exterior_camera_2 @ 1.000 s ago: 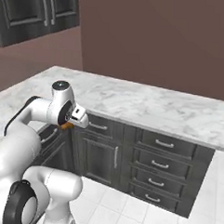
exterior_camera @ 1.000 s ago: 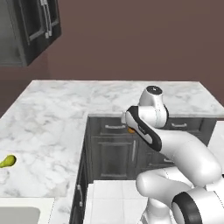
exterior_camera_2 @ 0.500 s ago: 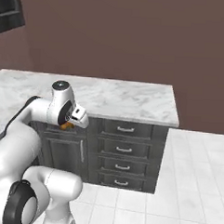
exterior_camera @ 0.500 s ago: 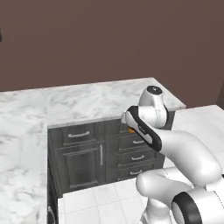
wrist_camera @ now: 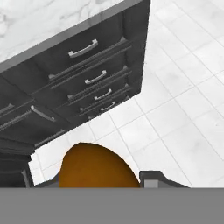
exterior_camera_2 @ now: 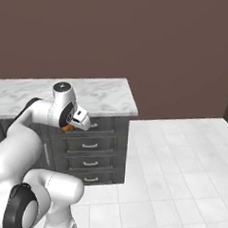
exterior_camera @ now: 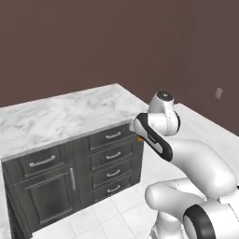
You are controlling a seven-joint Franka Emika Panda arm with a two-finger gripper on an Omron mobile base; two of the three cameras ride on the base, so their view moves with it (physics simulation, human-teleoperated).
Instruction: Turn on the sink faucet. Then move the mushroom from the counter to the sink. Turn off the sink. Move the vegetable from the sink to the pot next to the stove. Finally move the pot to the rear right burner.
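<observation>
The mushroom (wrist_camera: 97, 167) is sitting in the gripper (wrist_camera: 101, 180) right now, up in the air over the white tile floor (wrist_camera: 175, 109) and out past the corner of the marble counter (exterior_camera: 65, 114). The hand view is where you really see it: a big rounded orange-brown cap bulging up between the two finger tips, jaws closed partway around it, touching on both sides. Its broad dome faces the camera, so I can't tell where the stem points or which way its long axis runs.

That same view also looks down on the dark drawer stack (wrist_camera: 94, 78) with its silver handles, below the counter's end edge.

From the left base view you only get a tiny orange sliver of the mushroom poking out under the wrist, just beside the counter's near corner and the top drawer. The right base view shows a similar small orange bit tucked under the hand, in front of the drawers, plus the wide open floor to the right and the brown wall (exterior_camera_2: 162, 42) behind.
</observation>
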